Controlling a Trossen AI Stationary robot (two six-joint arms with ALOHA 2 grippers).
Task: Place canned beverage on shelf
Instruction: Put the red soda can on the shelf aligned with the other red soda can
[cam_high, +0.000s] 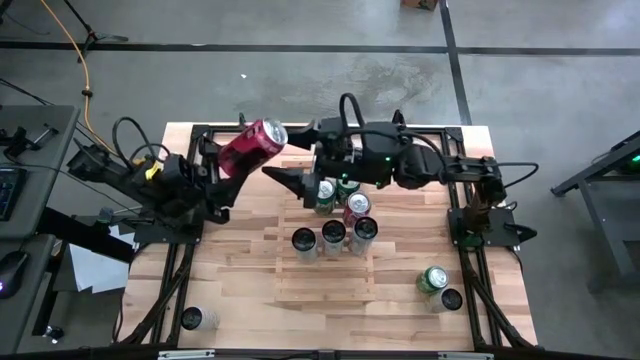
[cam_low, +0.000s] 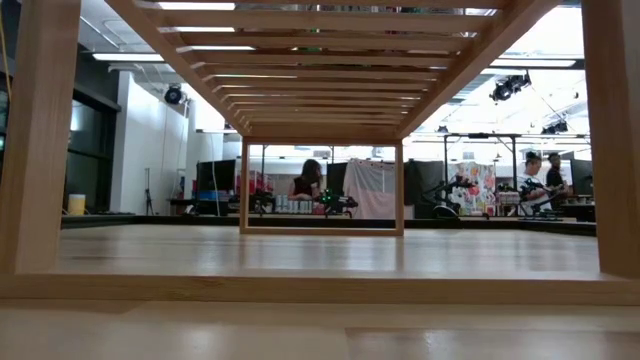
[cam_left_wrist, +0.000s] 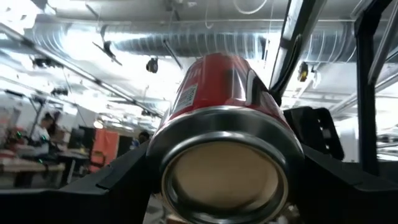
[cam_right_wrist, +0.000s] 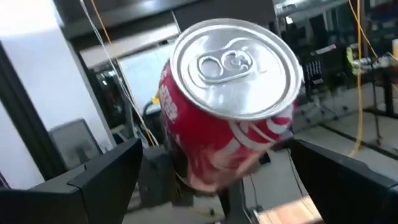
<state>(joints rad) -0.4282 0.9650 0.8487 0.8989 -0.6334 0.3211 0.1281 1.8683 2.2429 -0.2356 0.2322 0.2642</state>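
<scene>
A red can (cam_high: 255, 145) is held in the air over the table's far left part, lying tilted. My left gripper (cam_high: 233, 158) is shut on it; the left wrist view looks at the can's bottom (cam_left_wrist: 224, 174). My right gripper (cam_high: 292, 153) is open. Its two fingers stand on either side of the can's top end (cam_right_wrist: 235, 68), apart from it. The slatted wooden shelf (cam_high: 325, 275) stands mid-table with several cans on its far part. The low view looks under its slats (cam_low: 320, 60). My left gripper pinches the red can's side near its bottom end (cam_left_wrist: 166, 134) between its two fingers. The fingers come slanting from the table's left and lie across the can. The can is lifted clear and tilted, its top toward the right arm.
Several cans (cam_high: 333, 235) stand close together on the shelf's far part, right below my right gripper. A green can (cam_high: 432, 280) and another can (cam_high: 450, 298) are at the near right. A silver can (cam_high: 192, 318) is at the near left corner.
</scene>
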